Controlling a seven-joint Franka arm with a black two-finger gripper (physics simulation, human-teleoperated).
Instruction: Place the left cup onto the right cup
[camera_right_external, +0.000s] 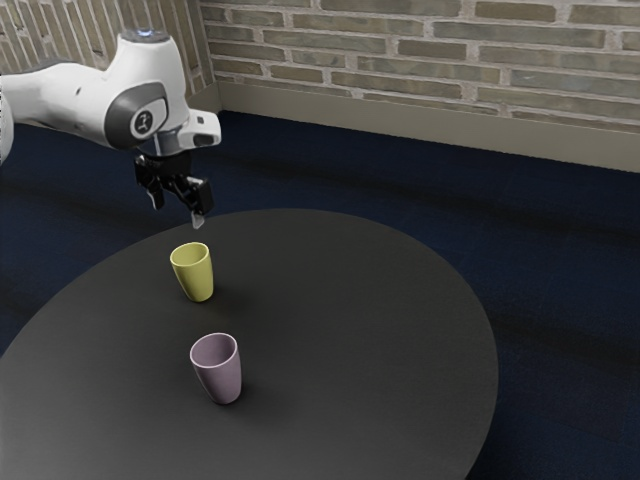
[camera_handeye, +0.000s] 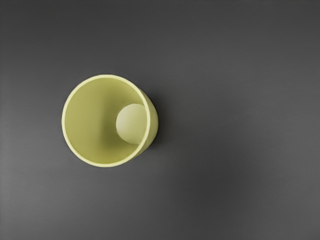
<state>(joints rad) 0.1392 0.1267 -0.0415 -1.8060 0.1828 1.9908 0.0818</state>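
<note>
yellow-green cup (camera_right_external: 192, 272) stands upright on the worktop (camera_right_external: 380, 320), left of the frame's centre in the exterior view, a little below the claw (camera_right_external: 178, 206) and apart from it. the claw hangs in the upper left of the frame with its two black fingers spread open and pointing down. nothing is between them and they touch nothing. the white arm (camera_right_external: 110, 95) carrying it comes in from the left edge.

in the wrist view the yellow-green cup (camera_handeye: 107, 120) is seen from above: open mouth up, pale round bottom showing inside, empty, on the dark grey worktop (camera_handeye: 240, 150).

lower in the exterior view, toward the bottom of the frame and slightly right of the first cup, a mauve cup (camera_right_external: 216, 367) also stands upright with its mouth up. the two cups are near each other but not touching. the worktop is round and black and takes up the lower left and centre of the frame. beyond it lies a dark blue carpet floor (camera_right_external: 520, 200), and a brick wall (camera_right_external: 420, 50) runs along the top.
</note>
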